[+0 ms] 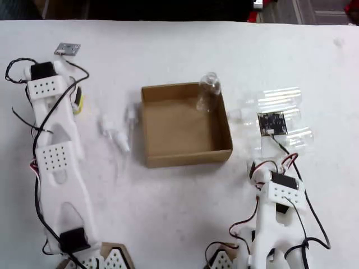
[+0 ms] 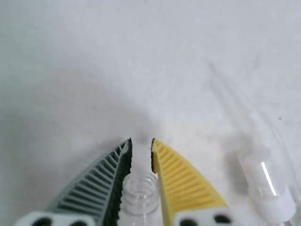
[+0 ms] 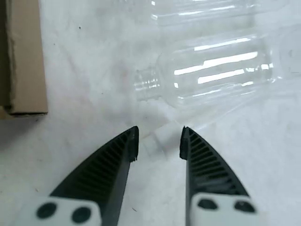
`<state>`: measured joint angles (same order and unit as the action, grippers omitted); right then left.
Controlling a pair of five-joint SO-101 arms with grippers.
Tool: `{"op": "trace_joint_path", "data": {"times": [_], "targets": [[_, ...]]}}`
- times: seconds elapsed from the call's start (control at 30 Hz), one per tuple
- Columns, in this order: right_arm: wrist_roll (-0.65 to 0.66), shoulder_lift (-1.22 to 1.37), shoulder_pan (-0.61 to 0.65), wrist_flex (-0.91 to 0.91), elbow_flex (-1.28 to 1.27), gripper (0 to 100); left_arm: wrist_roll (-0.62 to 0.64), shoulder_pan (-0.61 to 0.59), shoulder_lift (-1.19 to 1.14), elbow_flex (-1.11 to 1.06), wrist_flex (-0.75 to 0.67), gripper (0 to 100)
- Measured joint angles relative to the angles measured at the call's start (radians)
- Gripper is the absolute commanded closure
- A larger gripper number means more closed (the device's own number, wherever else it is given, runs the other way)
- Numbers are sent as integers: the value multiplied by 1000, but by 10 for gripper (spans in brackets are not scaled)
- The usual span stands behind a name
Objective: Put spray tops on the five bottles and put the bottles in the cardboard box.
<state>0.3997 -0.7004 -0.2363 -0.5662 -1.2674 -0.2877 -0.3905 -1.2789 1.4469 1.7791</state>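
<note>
Looking down from high, the cardboard box (image 1: 185,157) sits in the middle of the table (image 1: 168,218). One standing bottle (image 1: 208,92) is inside, at the box's one o'clock corner; it may have no top yet, but that is hard to see. Loose spray tops (image 1: 119,137) lie at the box's nine o'clock and clear lying bottles (image 1: 280,112) at its three o'clock, so each arm has a pile close by.

On the left wrist, the left gripper (image 2: 141,153) is squeezed narrow on the neck of a gripped bottle (image 2: 138,200), likely to keep it steady for a top. One spray top (image 2: 263,186) lies just beside.

On the right wrist, the right gripper (image 3: 159,141) is wide and holds nothing, facing a near bottle (image 3: 211,75).
</note>
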Motion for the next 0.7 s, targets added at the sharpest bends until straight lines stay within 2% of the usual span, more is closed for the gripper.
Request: {"op": "trace_joint_path", "data": {"times": [0.13, 0.3, 0.7], "targets": [[0, 0, 0, 0, 0, 872, 2, 0, 20, -5, 0, 959], [0, 0, 0, 0, 0, 872, 2, 0, 161, -26, 0, 959], [0, 0, 0, 0, -3, 872, 3, 146, 623, -496, 0, 959]]}}
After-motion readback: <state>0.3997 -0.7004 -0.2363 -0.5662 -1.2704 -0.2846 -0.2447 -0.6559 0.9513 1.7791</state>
